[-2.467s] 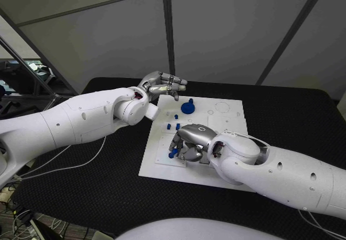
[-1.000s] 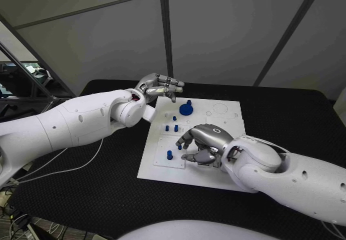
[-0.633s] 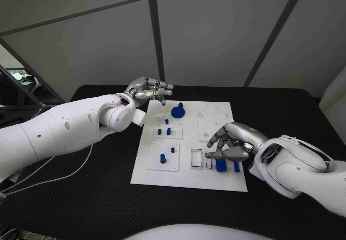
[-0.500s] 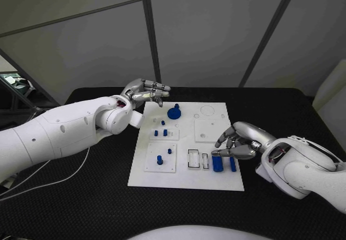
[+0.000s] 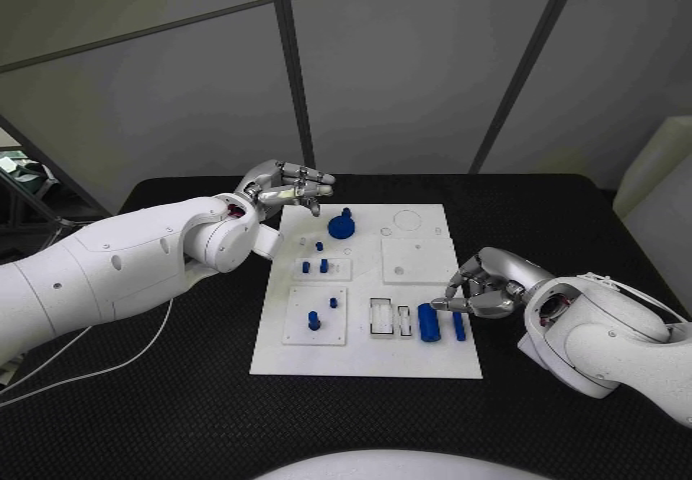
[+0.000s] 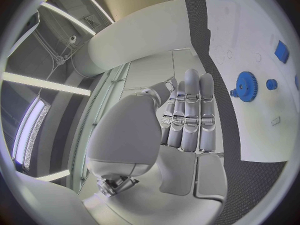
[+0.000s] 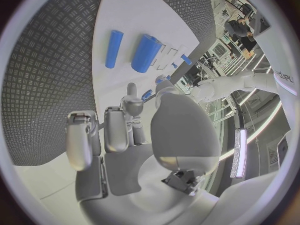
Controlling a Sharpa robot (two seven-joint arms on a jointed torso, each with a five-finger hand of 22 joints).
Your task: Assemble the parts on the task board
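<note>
The white task board (image 5: 368, 345) lies mid-table. On it a blue gear (image 5: 342, 226) stands at the far left, small blue pegs (image 5: 315, 266) sit nearer, and another peg (image 5: 313, 320) stands in a front-left block. A thick blue cylinder (image 5: 428, 322) and a thin blue rod (image 5: 459, 326) lie near the front right. My right hand (image 5: 483, 283) hovers at the board's right edge just beyond the rod, fingers curled in, holding nothing. My left hand (image 5: 289, 186) hangs over the far left corner, fingers straight and empty (image 6: 187, 110). The gear (image 6: 247, 86) lies nearer than them, a little to the right.
Black mat (image 5: 173, 370) surrounds the board on all sides. Grey wall panels (image 5: 389, 90) stand behind the table's far edge. In the right wrist view the rod (image 7: 113, 48) and cylinder (image 7: 146, 53) lie on the board (image 7: 125, 15) ahead of the hand (image 7: 119, 130).
The camera has shifted. My right hand has drawn off the board's front middle to its right edge and kept its fingers curled, uncovering the cylinder and rod. My left hand holds its place.
</note>
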